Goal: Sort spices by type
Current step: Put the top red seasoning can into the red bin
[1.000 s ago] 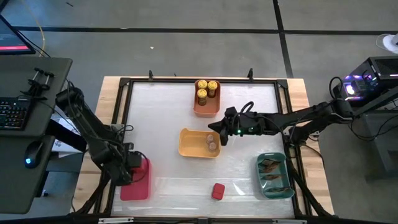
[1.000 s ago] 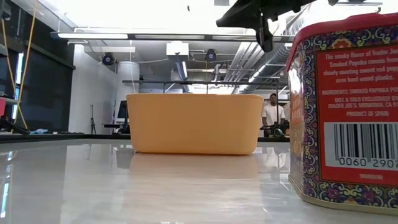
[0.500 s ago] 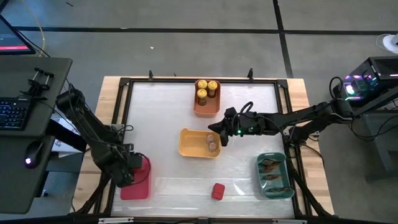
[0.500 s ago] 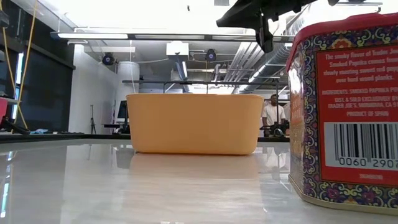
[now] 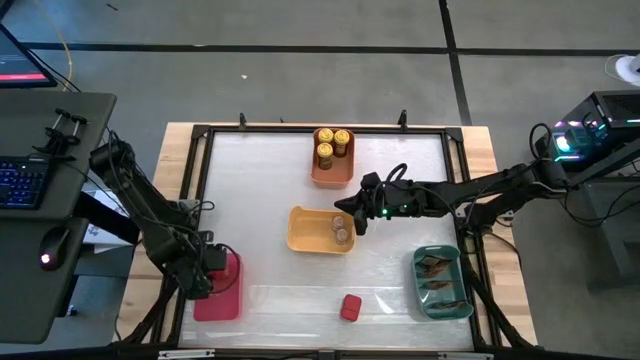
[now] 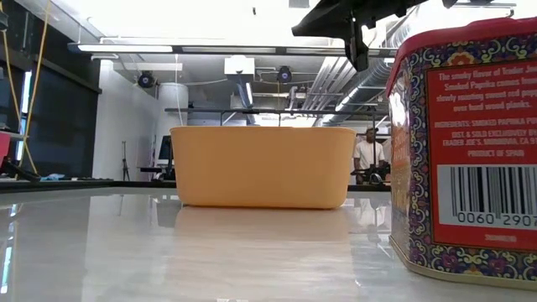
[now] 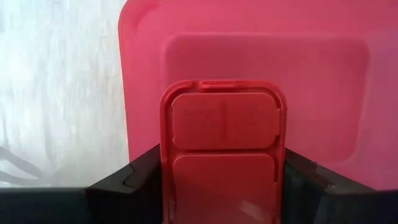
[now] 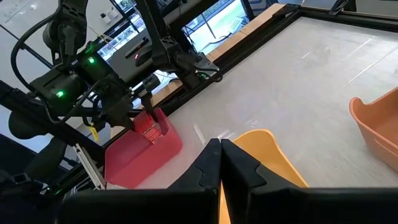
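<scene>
Hovering over the red bin (image 5: 222, 290) at the table's left front, the left gripper (image 7: 224, 186) had a red tin (image 7: 224, 149) between its spread fingers. Another red tin (image 5: 350, 307) stood mid-front. Farther right, the right gripper (image 5: 345, 221), fingers pressed together, hung over the yellow bin (image 5: 305, 232).

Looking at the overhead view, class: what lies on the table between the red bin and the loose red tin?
Nothing. In the high view, the stretch between the red bin and the red tin is bare table.
</scene>
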Robot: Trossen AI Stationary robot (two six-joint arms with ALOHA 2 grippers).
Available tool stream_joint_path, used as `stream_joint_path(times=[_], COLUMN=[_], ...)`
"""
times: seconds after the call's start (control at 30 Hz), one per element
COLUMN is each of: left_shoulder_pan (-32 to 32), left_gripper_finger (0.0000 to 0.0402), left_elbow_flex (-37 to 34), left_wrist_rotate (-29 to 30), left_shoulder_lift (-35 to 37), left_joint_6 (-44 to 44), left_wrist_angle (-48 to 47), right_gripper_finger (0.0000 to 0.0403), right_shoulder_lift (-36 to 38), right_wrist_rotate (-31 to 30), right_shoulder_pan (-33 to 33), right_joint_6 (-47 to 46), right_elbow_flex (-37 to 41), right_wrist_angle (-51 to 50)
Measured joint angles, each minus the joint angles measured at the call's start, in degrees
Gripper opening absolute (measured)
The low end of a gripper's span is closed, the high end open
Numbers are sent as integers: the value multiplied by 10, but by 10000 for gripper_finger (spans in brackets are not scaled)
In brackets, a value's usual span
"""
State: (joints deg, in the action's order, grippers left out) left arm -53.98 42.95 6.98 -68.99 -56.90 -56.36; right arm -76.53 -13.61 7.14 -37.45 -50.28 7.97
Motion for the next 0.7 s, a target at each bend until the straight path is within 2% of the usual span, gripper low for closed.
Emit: stream_joint_path(times=[0.17, 0.53, 0.7], left_shoulder_pan=[0, 1, 12], left_gripper_finger=[221, 284, 290], left_elbow_flex=[0, 0, 33], left_wrist_rotate=[0, -18, -13], left_shoulder_lift=[0, 0, 0], left_joint_6=[0, 0, 13], left_wrist_angle=[0, -1, -67], right_gripper_finger=[0, 0, 0], right_shoulder_lift=[0, 0, 0], right_wrist_rotate=[0, -1, -1], right_shoulder_pan=[0, 0, 0], right_joint_6=[0, 0, 0], right_elbow_flex=[0, 0, 0], right_wrist_angle=[0, 0, 0])
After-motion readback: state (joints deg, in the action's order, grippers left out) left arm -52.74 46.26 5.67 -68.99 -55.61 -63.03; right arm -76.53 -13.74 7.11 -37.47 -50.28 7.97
